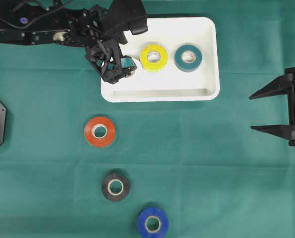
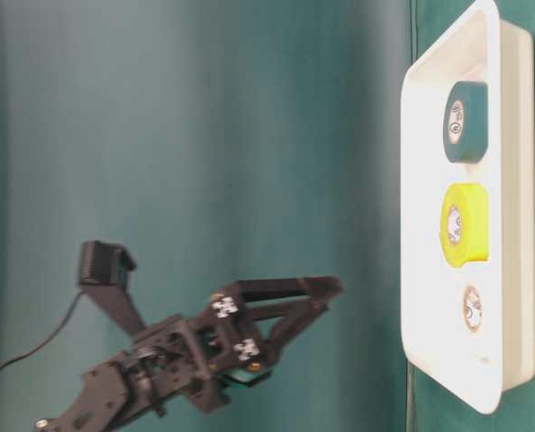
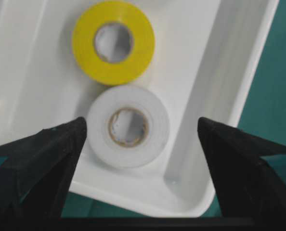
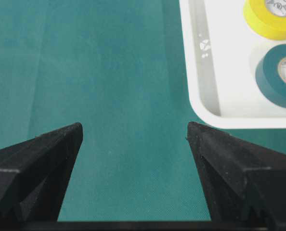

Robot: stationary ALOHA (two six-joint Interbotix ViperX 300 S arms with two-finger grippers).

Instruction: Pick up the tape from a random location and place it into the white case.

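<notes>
Overhead view first: the white case (image 1: 207, 59) is the biggest thing on the green cloth (image 1: 202, 168), and it's already got three rolls in it — a dark teal roll (image 1: 188, 57), a yellow roll (image 1: 154, 57), and a white roll (image 3: 128, 126) you can barely make out from above because the left gripper (image 1: 118, 63) hangs right over it. So I'd call it about halfway: three rolls in, three left out on the cloth, namely the orange roll (image 1: 99, 131), the black roll (image 1: 115, 186) and the blue roll (image 1: 152, 222), all well clear of either set of jaws. Left wrist view is the useful one here — the left jaws are spread wide, the white roll lies flat on the tray floor between them and apart from both fingers, just beside the yellow roll beyond it. Nothing is pinched, so to me that roll looks delivered. In the table-level view the gripper sits well off the tray with its fingers pointing toward it. The right gripper (image 1: 271, 110) is parked off to the side of the case, jaws also wide apart and empty, only bare cloth between them and a corner of the case just past the right-hand finger. My guess is the orange roll goes next, since it's nearest the case.
</notes>
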